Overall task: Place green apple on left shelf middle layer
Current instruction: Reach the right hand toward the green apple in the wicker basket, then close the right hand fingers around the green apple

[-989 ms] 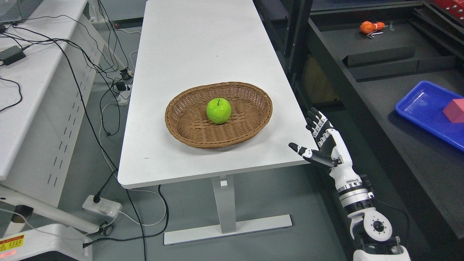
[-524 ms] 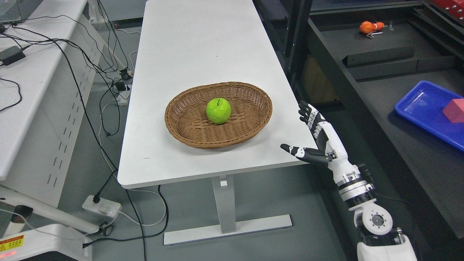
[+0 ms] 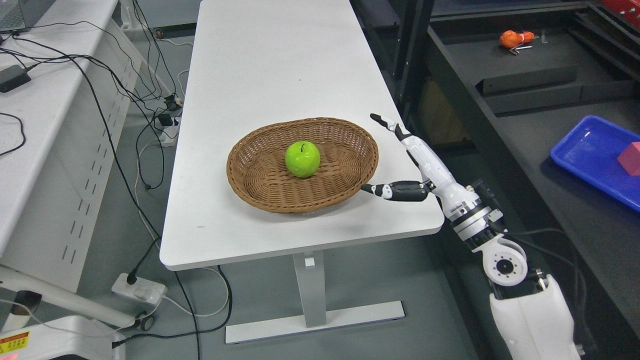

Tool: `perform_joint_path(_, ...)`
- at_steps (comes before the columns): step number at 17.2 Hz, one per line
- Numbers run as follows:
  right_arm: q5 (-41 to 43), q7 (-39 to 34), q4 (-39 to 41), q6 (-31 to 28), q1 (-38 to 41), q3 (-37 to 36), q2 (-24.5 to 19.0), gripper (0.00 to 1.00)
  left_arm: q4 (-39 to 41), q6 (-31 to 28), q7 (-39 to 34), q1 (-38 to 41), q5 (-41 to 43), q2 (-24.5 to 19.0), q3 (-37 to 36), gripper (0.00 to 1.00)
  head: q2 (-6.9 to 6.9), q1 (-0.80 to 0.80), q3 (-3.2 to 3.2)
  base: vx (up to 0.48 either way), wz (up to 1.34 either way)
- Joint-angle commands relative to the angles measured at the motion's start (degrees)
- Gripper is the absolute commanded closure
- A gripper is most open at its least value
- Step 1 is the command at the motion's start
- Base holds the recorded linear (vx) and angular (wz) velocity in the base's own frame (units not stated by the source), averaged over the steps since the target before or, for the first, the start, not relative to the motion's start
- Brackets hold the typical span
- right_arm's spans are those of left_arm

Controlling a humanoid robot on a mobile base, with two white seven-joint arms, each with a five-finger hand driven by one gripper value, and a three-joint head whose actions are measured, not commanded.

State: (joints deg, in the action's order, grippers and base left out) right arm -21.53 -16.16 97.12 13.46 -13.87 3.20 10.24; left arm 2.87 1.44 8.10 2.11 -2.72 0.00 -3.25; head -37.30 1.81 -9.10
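Note:
A green apple with a dark stem lies in the middle of an oval wicker basket on a white table. My right hand reaches in from the lower right, over the table's right edge, just beside the basket's right rim. Its fingers are spread wide, thumb pointing left near the rim, the other fingers stretched up and away. It holds nothing and is a hand's width from the apple. My left arm does not show.
A dark shelf unit stands to the right, carrying a blue tray with a pink block and an orange object. To the left is a white desk with hanging cables. A power strip lies on the floor.
My right hand has risen and moved left, from beyond the table's corner to over the table beside the basket's rim. The view has shifted slightly.

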Motion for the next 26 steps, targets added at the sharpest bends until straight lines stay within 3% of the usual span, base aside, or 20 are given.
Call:
perform_joint_path(1,-8.49,-3.07,-7.19,-3.0,-10.71,12.61,2.94,0.0,0.03,-0.04,-0.02,-0.01,0.0,-1.0,0.0,0.0,0.0,0.0,0.0,0.127,0.0)
perform_joint_path(5,-9.84,-15.2,-8.35,-2.65,-13.11,18.93,5.66,0.0,-0.06,-0.04,-0.02,-0.01,0.0,-1.0,0.0,0.0,0.0,0.0,0.0,0.147,-0.01)
perform_joint_path(11,-12.9,-15.57,-11.06,-3.09,-13.64,22.01,4.88,0.0,0.03,-0.04,-0.02,-0.01,0.0,-1.0,0.0,0.0,-0.01,0.0,0.0,0.169,0.01)
perform_joint_path(18,-14.42,-16.36,-12.4,-2.13,-13.2,25.19,9.01,0.0,0.03,-0.04,-0.02,-0.01,0.0,-1.0,0.0,0.0,-0.01,0.0,0.0,0.116,0.0)
perform_joint_path(26,-14.06,-15.49,-12.31,4.99,-12.32,24.57,9.8,0.0,0.03,-0.04,-0.02,-0.01,0.0,-1.0,0.0,0.0,-0.01,0.0,0.01,0.057,0.0)
